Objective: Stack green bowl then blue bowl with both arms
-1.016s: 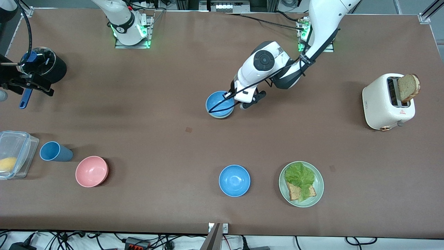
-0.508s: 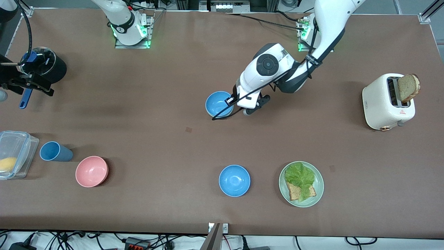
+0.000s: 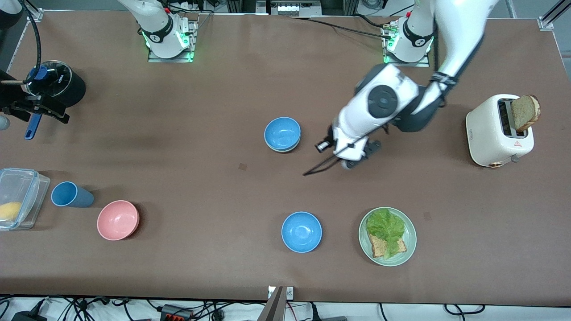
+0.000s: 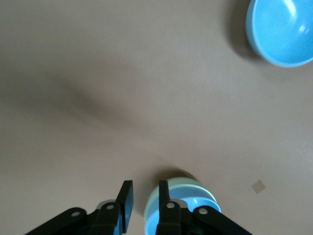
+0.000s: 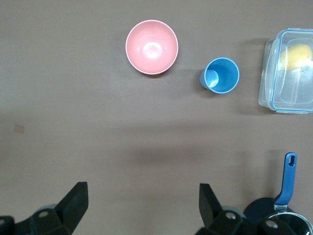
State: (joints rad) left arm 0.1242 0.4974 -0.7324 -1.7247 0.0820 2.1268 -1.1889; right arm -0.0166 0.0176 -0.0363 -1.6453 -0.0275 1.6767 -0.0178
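Note:
A blue bowl (image 3: 282, 133) sits nested in the green bowl (image 3: 282, 150) at mid-table; only the green rim shows under it. In the left wrist view the stack shows green (image 4: 179, 181) around blue (image 4: 184, 196). My left gripper (image 3: 341, 154) is up beside the stack, toward the left arm's end, open with a narrow gap and empty (image 4: 145, 203). A second blue bowl (image 3: 301, 232) stands nearer the front camera and also shows in the left wrist view (image 4: 281, 34). My right gripper (image 5: 142, 205) is wide open and empty, waiting high over the right arm's end.
A pale-green plate (image 3: 409, 249) with lettuce and bread lies beside the second blue bowl. A toaster (image 3: 493, 133) holds bread at the left arm's end. A pink bowl (image 3: 118, 220), blue cup (image 3: 71, 195), plastic box (image 3: 31, 196) and black pot (image 3: 62, 87) are at the right arm's end.
My left gripper has drawn away from the stacked bowls toward the left arm's end and the front camera. The blue bowl stays in the green bowl. The right arm has not moved.

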